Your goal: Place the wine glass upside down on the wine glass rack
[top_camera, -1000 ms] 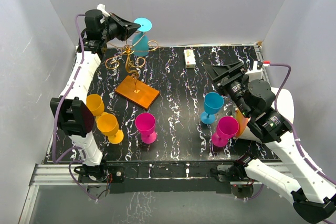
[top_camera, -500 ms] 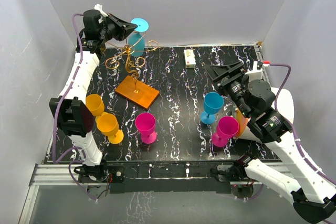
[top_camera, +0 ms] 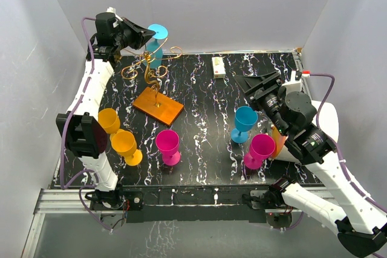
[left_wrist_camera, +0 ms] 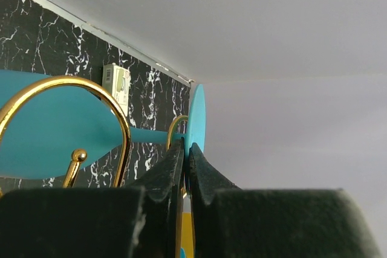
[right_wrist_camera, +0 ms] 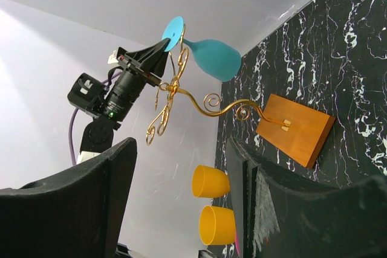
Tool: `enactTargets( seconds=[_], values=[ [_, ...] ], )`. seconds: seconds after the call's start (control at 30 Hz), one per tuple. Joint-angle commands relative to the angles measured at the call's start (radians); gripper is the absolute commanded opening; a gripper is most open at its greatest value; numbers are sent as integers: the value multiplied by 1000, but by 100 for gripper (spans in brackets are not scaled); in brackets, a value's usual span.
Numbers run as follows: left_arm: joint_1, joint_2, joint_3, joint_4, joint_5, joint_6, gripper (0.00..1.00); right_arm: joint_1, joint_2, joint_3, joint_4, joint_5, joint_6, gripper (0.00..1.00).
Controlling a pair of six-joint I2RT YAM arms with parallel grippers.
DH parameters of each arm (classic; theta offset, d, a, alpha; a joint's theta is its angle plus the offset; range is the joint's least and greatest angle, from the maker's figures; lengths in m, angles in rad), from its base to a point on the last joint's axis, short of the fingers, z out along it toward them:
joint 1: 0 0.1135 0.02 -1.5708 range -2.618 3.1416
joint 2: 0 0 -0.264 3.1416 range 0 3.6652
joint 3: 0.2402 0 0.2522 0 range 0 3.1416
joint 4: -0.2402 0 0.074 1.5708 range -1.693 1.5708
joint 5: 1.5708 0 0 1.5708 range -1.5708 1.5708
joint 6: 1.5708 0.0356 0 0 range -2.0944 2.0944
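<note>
Turquoise plastic wine glass hangs at the top of the gold wire wine glass rack on its flat orange-brown base, which stands toward ten o'clock on the black marbled table in the top view. The glass is tipped over, its round foot uppermost toward twelve o'clock and its bowl sloping down among the curled arms. The left gripper is pinched tight on the rim of the round foot, and a gold loop crosses in front of the bowl in the left wrist view. Whether the stem already sits inside a loop is hard to tell from these angles.

To do this step well, the stem should probably slide fully into a loop so the foot catches on the wire before the fingers let go, with the bowl kept from snagging neighbouring curls.

The left arm is stretched far and high over the rack. The right gripper waits at two o'clock, spread wide and holding nothing.
</note>
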Motion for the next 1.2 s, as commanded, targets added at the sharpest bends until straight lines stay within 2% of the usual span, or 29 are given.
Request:
enactTargets(
  seconds=[0.0,0.37,0.73,1.0,1.17],
  values=[
    [7,-73,10,-48,-20,36,3,3,5,20,39,-1,-9,59],
    [7,-55,93,-228,-90,133,21,3,1,10,45,0,-7,59],
    [7,-64,139,-342,-124,201,38,3,-6,12,43,7,-15,59],
    [7,-103,147,-406,-136,255,47,3,-14,6,9,28,-37,59],
    [7,-193,98,-396,-112,311,47,3,9,37,-48,50,-131,59]
  ],
)
